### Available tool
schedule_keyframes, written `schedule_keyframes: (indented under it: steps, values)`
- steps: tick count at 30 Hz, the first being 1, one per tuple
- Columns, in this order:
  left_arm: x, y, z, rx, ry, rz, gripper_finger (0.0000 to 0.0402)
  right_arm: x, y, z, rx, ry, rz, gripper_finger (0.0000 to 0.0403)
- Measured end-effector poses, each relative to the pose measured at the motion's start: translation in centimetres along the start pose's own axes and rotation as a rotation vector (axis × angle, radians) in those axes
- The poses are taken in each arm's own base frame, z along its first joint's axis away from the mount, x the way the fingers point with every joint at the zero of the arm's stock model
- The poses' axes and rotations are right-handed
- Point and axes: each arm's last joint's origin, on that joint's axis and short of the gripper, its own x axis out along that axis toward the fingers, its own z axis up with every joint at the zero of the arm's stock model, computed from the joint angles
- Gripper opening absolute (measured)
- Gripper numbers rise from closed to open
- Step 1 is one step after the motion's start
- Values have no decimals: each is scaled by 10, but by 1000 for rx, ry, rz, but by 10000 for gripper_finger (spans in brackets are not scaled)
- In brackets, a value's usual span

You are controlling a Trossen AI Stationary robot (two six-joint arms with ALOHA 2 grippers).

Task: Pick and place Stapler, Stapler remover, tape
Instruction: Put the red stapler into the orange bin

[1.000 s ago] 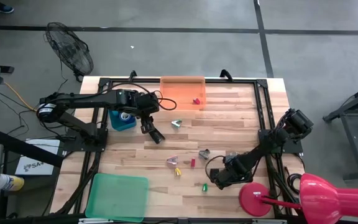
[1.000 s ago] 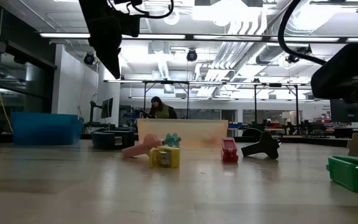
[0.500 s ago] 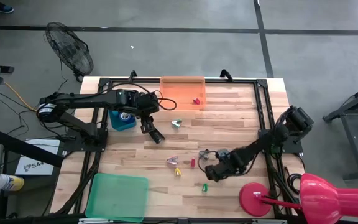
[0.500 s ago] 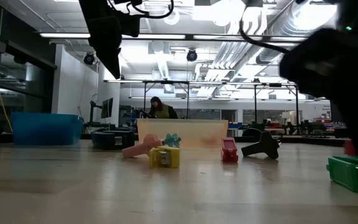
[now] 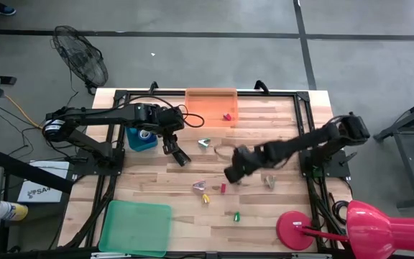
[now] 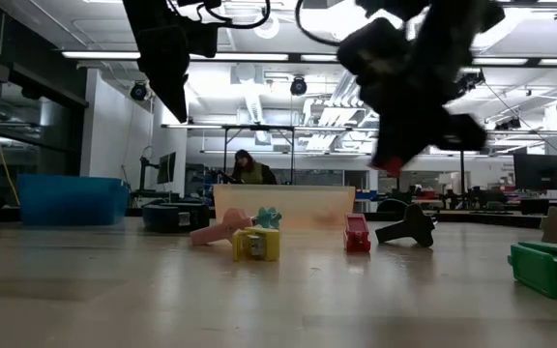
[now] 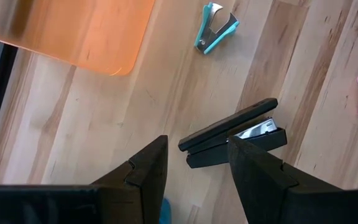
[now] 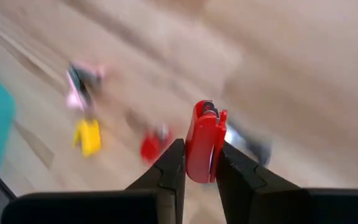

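Stapler, black, lies on the wooden table just in front of the orange tray. Left gripper hovers over it, fingers parted around nothing. Right gripper, raised nearer the table's middle, pinches a small red stapler between narrow fingers.

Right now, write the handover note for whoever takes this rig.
Right gripper: shut on a small red stapler, carried above mid-table.
Left gripper: open, hovering over the black stapler, not touching it.
Orange bin: one small red piece inside. Green tray: looks empty.
Left on the table: teal remover, pink, yellow, red and green pieces, black stapler.
Left to do: nearly everything.
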Motion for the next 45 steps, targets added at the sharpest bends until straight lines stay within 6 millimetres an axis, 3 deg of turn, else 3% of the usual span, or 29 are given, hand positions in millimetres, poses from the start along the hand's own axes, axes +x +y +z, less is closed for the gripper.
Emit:
schedule_keyframes:
  steps: [12,18,23,33,40,45]
  values:
    - [0,0,0,-8,0,0,163,-17,-51,116,-239,-139,115,59]
    - [0,0,2,-31,-16,-2,163,-32,-79,158,-375,-279,137,59]
    - [0,-1,6,-82,-65,-9,163,-41,-97,180,-495,-341,92,59]
    - [0,-1,8,-173,-84,-13,163,-30,-101,235,-586,-274,7,59]
    - [0,-1,8,-229,-84,-15,163,-16,-104,276,-526,-135,-168,59]
    - [0,-1,8,-263,-79,-15,163,-4,-101,292,-483,-13,-251,59]
